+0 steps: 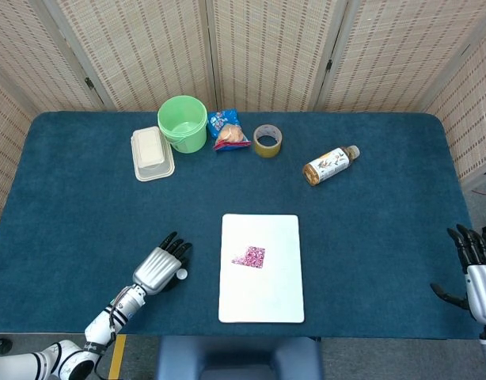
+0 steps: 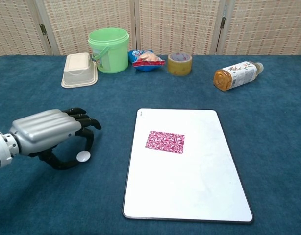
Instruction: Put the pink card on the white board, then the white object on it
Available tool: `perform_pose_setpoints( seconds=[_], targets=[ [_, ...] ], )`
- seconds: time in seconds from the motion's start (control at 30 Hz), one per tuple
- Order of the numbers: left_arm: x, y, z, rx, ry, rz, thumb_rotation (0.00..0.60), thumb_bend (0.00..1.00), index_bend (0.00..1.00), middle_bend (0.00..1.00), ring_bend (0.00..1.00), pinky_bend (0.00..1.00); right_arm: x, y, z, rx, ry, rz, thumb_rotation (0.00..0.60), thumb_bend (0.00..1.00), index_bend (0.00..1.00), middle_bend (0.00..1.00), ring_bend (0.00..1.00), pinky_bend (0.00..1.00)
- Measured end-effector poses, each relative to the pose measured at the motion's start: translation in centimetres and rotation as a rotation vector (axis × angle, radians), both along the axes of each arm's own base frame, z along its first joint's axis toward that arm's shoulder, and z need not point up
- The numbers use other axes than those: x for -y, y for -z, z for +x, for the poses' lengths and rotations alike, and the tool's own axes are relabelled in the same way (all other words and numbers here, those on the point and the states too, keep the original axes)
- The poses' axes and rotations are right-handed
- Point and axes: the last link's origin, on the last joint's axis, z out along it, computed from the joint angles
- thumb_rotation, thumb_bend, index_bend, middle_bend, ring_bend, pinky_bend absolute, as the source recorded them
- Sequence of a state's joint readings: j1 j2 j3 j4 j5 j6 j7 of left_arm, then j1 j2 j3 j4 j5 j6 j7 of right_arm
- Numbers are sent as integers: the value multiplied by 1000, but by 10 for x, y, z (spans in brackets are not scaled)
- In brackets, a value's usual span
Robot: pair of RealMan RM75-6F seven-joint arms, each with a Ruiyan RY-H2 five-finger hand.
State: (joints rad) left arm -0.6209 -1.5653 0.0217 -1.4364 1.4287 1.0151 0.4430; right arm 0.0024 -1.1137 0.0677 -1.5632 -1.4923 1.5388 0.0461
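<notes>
Pink card (image 2: 164,142) lay flat on the white board (image 2: 189,186), toward its far left part; the board sat near the table's (image 2: 268,127) near edge, centre. Small white object (image 2: 83,156), round, was at the left robot hand (image 2: 50,134), between thumb and curled fingers; whether actually gripped could not be told. Right robot hand (image 1: 474,273) stood at the table's right edge, fingers spread, holding nothing. Far side, left to right: white container (image 2: 79,70), green bucket (image 2: 108,50), snack bag (image 2: 145,59), tape roll (image 2: 180,63), bottle (image 2: 237,75) on its side.
</notes>
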Motion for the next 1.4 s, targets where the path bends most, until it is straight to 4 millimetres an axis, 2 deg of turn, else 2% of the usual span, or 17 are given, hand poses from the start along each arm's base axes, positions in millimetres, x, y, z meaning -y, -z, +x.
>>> perform_pose_setpoints(
  seconds=[0.2, 0.4, 0.73, 0.93, 1.13, 1.4],
  targets=[
    [-10, -8, 18, 40, 25, 23, 600, 420, 484, 179, 151, 0, -1, -1, 0, -1, 2, -3, 600, 153, 76, 78, 53, 29],
    [-25, -10, 50, 77, 80, 34, 600, 420, 481, 179, 150, 0, -1, -1, -1, -2, 8, -5, 600, 153, 76, 78, 50, 29],
    [-42, 14, 108, 105, 133, -15, 600, 420, 480, 179, 149, 0, 0, -2, -5, 0, 25, -5, 600, 152, 76, 78, 53, 29],
    [-50, 31, 135, 96, 139, -36, 600, 418, 479, 179, 148, 0, 0, -4, -7, -2, 33, -7, 600, 153, 76, 78, 50, 29],
    [-50, 48, 154, 71, 159, -55, 600, 415, 479, 179, 148, 0, 1, -4, -9, 1, 39, -4, 600, 152, 76, 78, 49, 29],
    [-52, 63, 163, 48, 156, -58, 600, 410, 468, 179, 147, 0, -1, -5, -11, 4, 43, -7, 600, 153, 76, 78, 49, 29]
  ],
)
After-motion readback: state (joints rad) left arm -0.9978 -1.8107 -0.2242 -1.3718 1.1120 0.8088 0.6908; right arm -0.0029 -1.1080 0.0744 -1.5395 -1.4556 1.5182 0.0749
